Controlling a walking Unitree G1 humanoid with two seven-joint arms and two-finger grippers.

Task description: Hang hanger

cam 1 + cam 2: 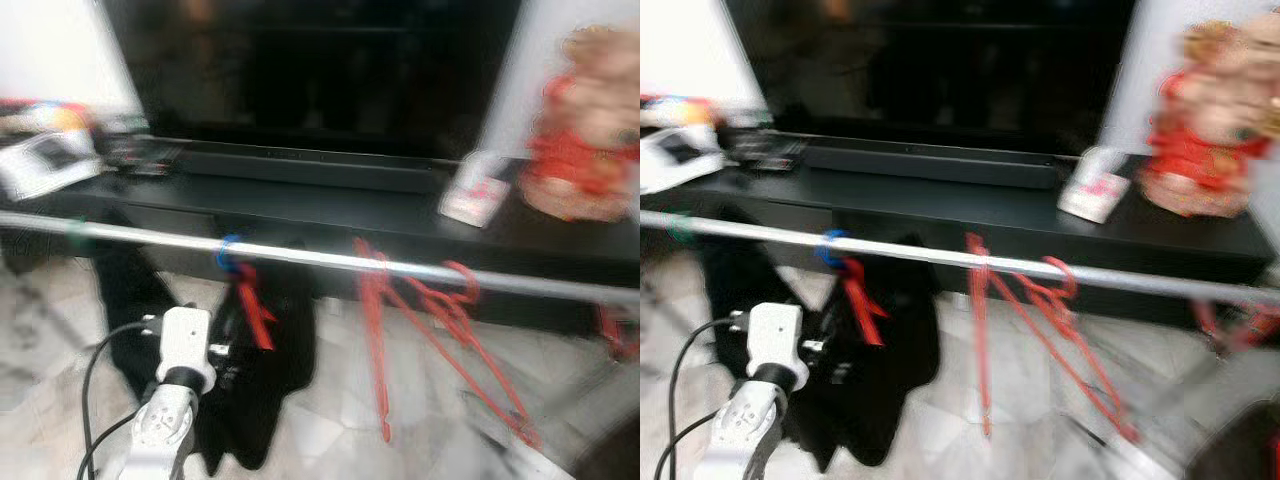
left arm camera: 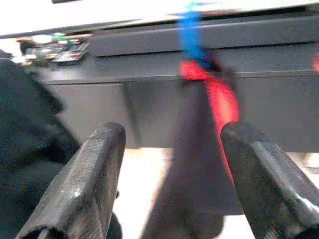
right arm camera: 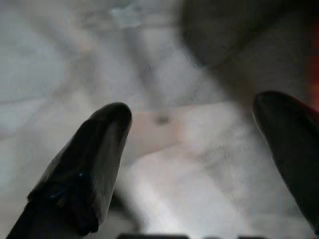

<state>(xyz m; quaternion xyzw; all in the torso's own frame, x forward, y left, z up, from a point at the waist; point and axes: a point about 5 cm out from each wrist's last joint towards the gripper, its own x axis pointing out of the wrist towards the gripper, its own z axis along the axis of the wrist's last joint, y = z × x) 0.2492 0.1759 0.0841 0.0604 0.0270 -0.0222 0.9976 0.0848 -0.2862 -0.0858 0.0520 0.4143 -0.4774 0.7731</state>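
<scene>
The left gripper (image 2: pixel 172 164) is spread wide and holds nothing. Directly ahead of it, the blue-hooked hanger (image 1: pixel 255 305) with dark clothing hangs from the rail (image 1: pixel 320 257), its long axis running downward. The right gripper (image 3: pixel 199 149), also open and empty, points at the floor (image 3: pixel 164 59).

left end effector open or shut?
Open: the left end effector has fingers spread wide, nothing between them, facing the garment.
</scene>
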